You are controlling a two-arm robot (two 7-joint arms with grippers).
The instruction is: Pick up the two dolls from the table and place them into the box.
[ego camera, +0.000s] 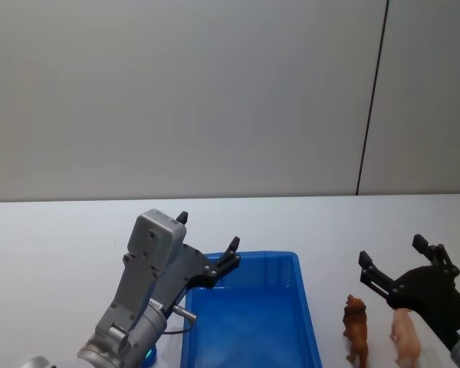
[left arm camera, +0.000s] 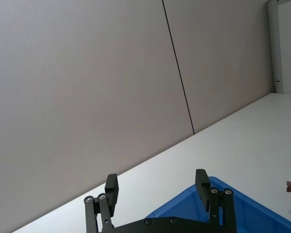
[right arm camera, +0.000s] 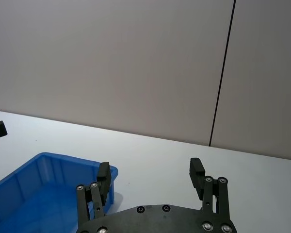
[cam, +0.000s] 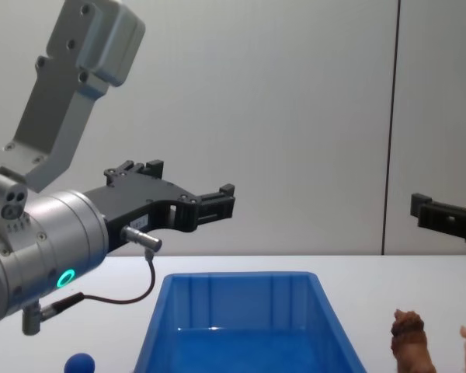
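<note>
**Inspection note: both jaws released and empty, both dolls on the bench outside the box**

1. Left jaws: spread wide and released, holding nothing. One dark fingertip point(ego camera: 234, 245) lies over the box's far left corner in the head view. The chest view shows these jaws raised clear above the box, fingers point(cam: 226, 191) pointing forward and level. In the left wrist view both fingertips point(left arm camera: 111, 183) stand apart with the bench between them.

2. Right jaws: likewise spread and released, holding nothing. In the head view one fingertip point(ego camera: 365, 257) sits just beyond the dolls, and the black body reaches in from the lower right corner. The chest view places a finger point(cam: 423, 205) at the right edge, well above the dolls. The right wrist view shows the two fingertips point(right arm camera: 196, 168) wide apart.

3. Left arm point(ego camera: 149, 261): grey housing rising at the box's left side. A green ring light shows on its body in the chest view.

4. Reddish-brown doll point(ego camera: 356, 328): upright on the bench, just beside the box's right wall and not touching it.

5. Pale pink doll point(ego camera: 405, 336): upright, just right of the reddish-brown doll and apart from it. It is cut off by the right edge in the chest view.

6. Box point(ego camera: 305, 303): bright blue, standing on the bench near the front centre, between the two arms.

7. Bench point(ego camera: 61, 230): white. A small blue rounded object point(cam: 80, 363) lies left of the box.

8. Wall point(ego camera: 176, 92): plain grey panels with one dark vertical seam point(ego camera: 372, 100)
</note>
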